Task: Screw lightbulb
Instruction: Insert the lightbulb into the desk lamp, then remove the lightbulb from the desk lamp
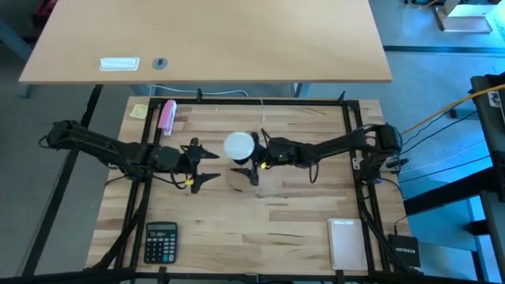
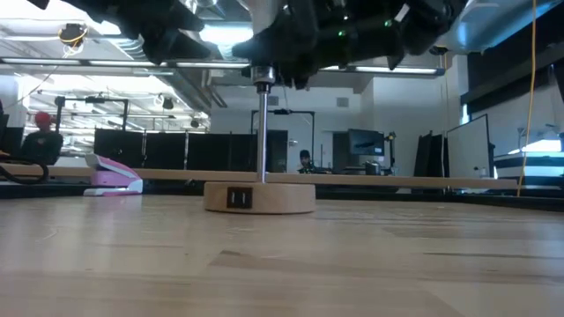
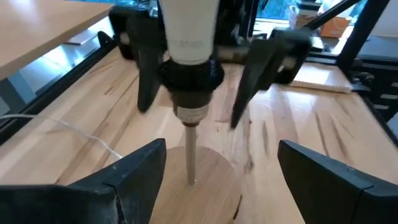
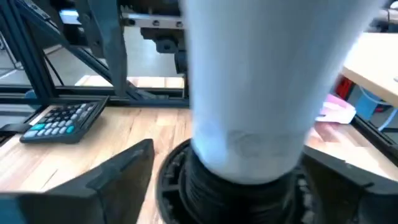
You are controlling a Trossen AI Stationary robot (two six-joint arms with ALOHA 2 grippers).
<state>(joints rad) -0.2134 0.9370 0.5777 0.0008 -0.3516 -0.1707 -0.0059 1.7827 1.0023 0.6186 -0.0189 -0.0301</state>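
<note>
The lightbulb (image 3: 188, 28), white and frosted, narrowing downward, is seated in a black socket (image 3: 191, 74) atop a thin rod above the wooden base (image 2: 259, 196), mid-counter (image 1: 276, 221). The right end effector (image 1: 254, 162) straddles it, fingers spread and seemingly not clamped. The left end effector (image 1: 207, 164) waits just beside, fingers wide, empty. Cross-threading is a risk if the bulb is turned off-axis; side load could tip the base.
</note>
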